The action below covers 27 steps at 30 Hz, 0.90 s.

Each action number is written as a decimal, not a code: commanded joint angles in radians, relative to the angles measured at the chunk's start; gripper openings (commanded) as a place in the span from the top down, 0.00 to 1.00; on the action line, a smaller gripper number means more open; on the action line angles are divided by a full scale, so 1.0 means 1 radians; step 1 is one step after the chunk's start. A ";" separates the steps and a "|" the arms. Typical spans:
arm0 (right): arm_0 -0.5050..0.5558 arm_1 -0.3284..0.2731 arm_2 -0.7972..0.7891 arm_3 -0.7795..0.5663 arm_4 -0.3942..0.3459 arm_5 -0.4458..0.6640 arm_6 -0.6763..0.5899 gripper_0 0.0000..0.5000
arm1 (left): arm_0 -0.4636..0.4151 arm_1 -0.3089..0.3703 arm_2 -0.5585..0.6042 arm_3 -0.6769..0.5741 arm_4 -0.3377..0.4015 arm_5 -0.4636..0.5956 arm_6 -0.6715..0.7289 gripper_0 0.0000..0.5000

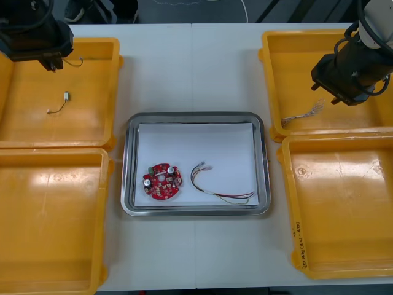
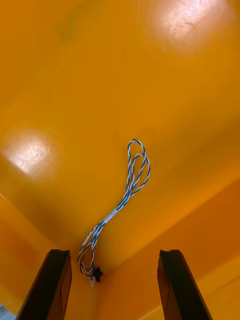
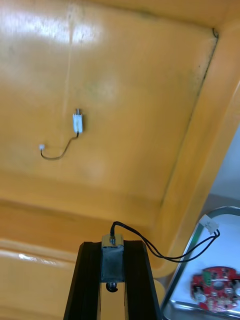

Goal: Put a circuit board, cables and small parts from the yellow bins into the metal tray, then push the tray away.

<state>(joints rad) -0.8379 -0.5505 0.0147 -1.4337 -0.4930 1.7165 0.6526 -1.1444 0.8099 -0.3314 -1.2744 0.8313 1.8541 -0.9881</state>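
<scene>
Light table [image 1: 161, 69], thin seam [image 1: 192, 77] down its middle

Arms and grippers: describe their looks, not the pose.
The left arm and right arm end in boxy black housings; the right has a pale grey segment farther up and black cables looping beside it. The left gripper and right gripper each have flat, matte black fingers with squared tips.

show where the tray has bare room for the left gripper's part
The left gripper, over the far left bin, holds the small metal part. The metal tray's far half is bare, beyond the circuit board and the red and yellow cable, which crowd its near half.
</scene>
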 commanded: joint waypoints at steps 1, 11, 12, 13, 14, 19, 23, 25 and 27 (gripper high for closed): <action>-0.049 0.020 0.010 0.012 0.014 -0.041 -0.130 0.00 | 0.058 0.044 0.023 -0.164 0.023 0.066 0.178 1.00; -0.049 0.055 0.010 0.082 0.037 -0.106 -0.174 0.00 | 0.155 0.018 0.023 -0.410 0.049 0.066 0.347 1.00; -0.049 0.057 0.010 0.093 0.036 -0.110 -0.177 0.00 | 0.164 0.012 0.025 -0.431 0.054 0.066 0.367 1.00; -0.050 0.058 0.010 0.096 0.037 -0.113 -0.179 0.00 | 0.167 0.009 0.026 -0.444 0.055 0.066 0.376 1.00; -0.049 0.061 0.010 0.104 0.036 -0.118 -0.182 0.00 | 0.175 0.000 0.028 -0.464 0.055 0.066 0.393 1.00; -0.063 0.069 0.011 0.154 0.031 -0.129 -0.196 0.00 | 0.207 -0.041 0.028 -0.530 0.048 0.066 0.413 1.00; -0.095 0.073 0.014 0.217 0.024 -0.132 -0.205 0.00 | 0.241 -0.094 0.026 -0.577 0.014 0.066 0.419 1.00; -0.104 0.076 0.019 0.236 0.022 -0.138 -0.206 0.00 | 0.250 -0.121 0.026 -0.585 -0.006 0.066 0.419 1.00; -0.107 0.078 0.028 0.249 0.022 -0.153 -0.214 0.00 | 0.261 -0.161 0.026 -0.586 -0.037 0.066 0.414 1.00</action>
<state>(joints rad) -0.8830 -0.4816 0.0175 -1.1895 -0.4671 1.5896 0.5005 -0.9032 0.7160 -0.3311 -1.8280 0.8390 1.9105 -0.6481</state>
